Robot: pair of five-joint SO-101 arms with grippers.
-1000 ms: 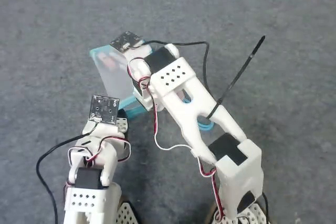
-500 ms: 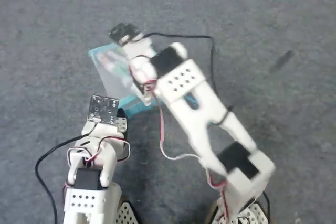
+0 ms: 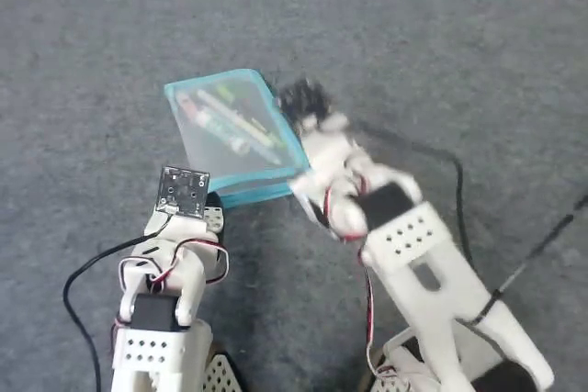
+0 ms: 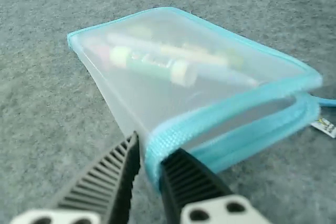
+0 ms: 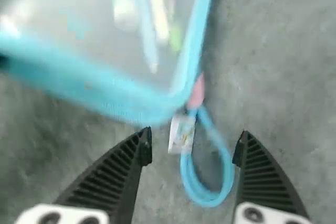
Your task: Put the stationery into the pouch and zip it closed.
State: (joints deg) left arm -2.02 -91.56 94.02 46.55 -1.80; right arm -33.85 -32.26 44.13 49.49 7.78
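Observation:
A clear pouch with teal edging [image 3: 241, 149] [image 4: 173, 103] lies on the grey table, with pens and a green marker [image 4: 152, 65] [image 3: 234, 121] inside it. My left gripper [image 4: 149, 153] [image 3: 213, 201] is shut on the teal zipper edge at the pouch's near corner. My right gripper [image 5: 193, 140] stands open just off the pouch's other zipper corner [image 5: 181, 98]. The teal pull loop [image 5: 207, 184] and a small white tag [image 5: 181, 132] lie between its fingers, untouched. In the high view the right arm [image 3: 404, 236] sits right of the pouch.
Grey felt-like table surface [image 3: 478, 71] stretches all around, with a pale wall edge at the far side. Cables trail from both arms, one black wire [image 3: 459, 199] running to the right of the right arm.
The right arm has swung off the pouch toward the near right, uncovering it. The pouch now lies flat with its contents showing. The left arm has kept still.

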